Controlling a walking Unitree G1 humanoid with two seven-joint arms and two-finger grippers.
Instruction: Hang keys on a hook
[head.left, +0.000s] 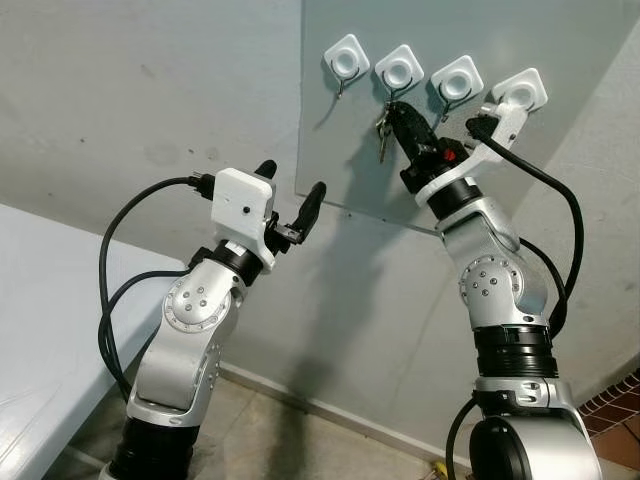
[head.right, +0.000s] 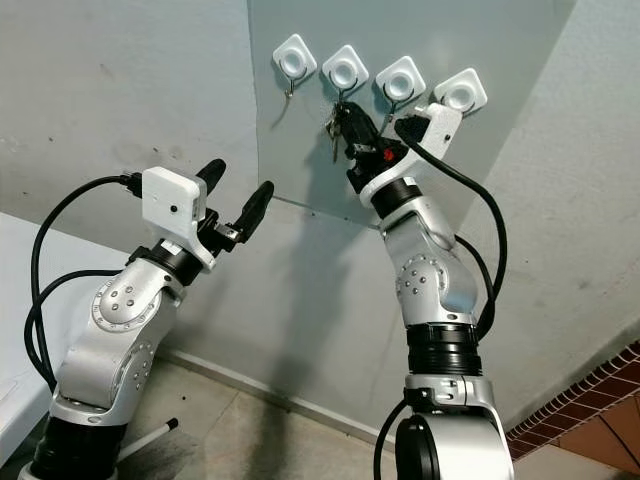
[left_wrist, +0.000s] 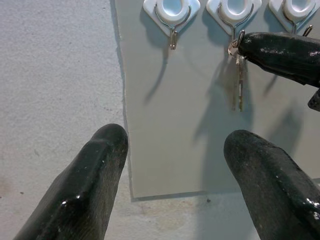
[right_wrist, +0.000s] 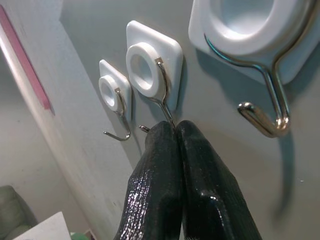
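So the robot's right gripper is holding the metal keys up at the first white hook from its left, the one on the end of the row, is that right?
Not quite. The right gripper holds the metal keys at the second white square hook from the left, not the end one, which hangs bare. The left eye view shows this.

No words, labels, brand marks or numbers can be read anywhere in these views. The grey panel (head.left: 520, 60) carrying the white hooks (head.left: 399, 70) is plain, and the white camera housing (head.left: 243, 206) on the left wrist bears no legible marking
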